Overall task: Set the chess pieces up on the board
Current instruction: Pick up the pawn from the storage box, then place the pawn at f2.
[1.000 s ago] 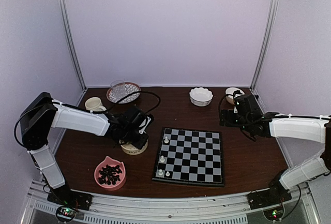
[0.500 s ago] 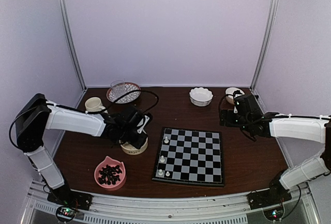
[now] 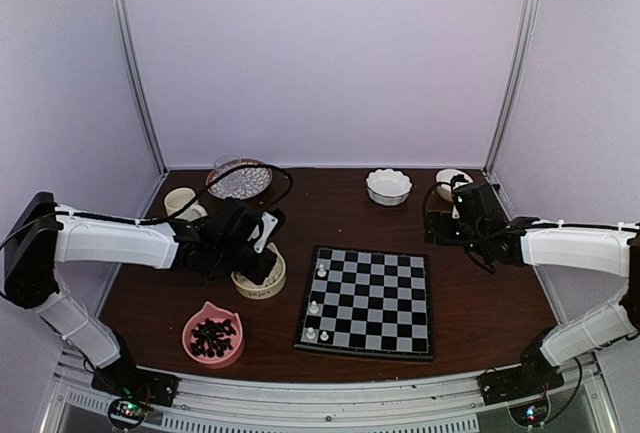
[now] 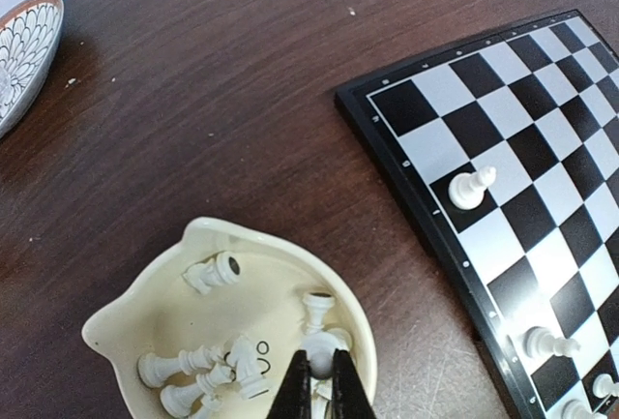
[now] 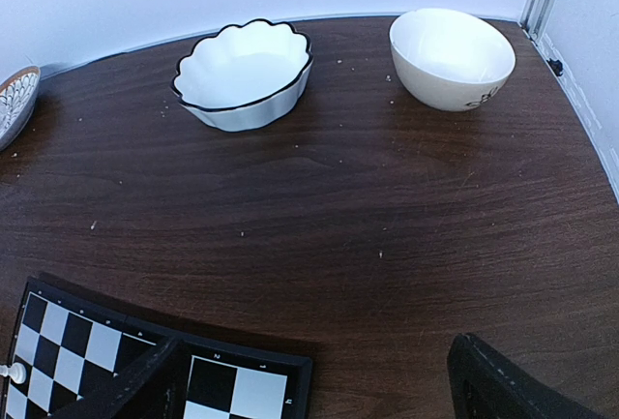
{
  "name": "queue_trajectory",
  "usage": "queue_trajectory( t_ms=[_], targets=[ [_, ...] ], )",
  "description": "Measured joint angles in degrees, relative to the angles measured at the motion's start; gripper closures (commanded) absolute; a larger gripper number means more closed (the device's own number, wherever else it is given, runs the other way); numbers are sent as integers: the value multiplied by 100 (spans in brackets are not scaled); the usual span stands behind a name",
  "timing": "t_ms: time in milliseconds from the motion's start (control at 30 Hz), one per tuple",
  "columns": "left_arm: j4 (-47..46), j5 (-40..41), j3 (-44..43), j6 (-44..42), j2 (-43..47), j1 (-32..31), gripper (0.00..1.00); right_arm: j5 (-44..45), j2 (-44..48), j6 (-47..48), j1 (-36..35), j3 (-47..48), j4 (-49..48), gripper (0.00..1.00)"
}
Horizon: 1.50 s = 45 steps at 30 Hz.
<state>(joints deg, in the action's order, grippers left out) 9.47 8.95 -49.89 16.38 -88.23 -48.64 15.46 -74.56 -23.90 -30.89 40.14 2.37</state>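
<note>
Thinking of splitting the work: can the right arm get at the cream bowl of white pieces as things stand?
Probably not. The cream bowl sits left of the board with the left arm over it, jaws shut and lifting out; the right arm is at the far right, the whole board between.

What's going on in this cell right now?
Chess setup, early on. The left gripper is shut just above the cream bowl of loose white chess pieces; whether it has one is unclear. Four more stand on the left side of the chessboard. The right gripper hangs open and empty by its far right corner.
</note>
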Motion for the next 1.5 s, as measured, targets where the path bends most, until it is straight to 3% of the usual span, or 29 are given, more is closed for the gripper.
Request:
queue_trajectory(
  t_ms=[400,600,933,1500],
  targets=[
    [-483,-1486,483,-234,592,-50,98,0,0,0,0,0,0,4],
    [-643,-1895,516,-511,695,-435,98,0,-2,0,0,0,0,4],
    [-619,-1991,393,-1134,577,-1276,98,0,-2,0,0,0,0,4],
    [-409,-1961,-83,-1329,-116,-1464,98,0,-2,0,0,0,0,4]
  ],
)
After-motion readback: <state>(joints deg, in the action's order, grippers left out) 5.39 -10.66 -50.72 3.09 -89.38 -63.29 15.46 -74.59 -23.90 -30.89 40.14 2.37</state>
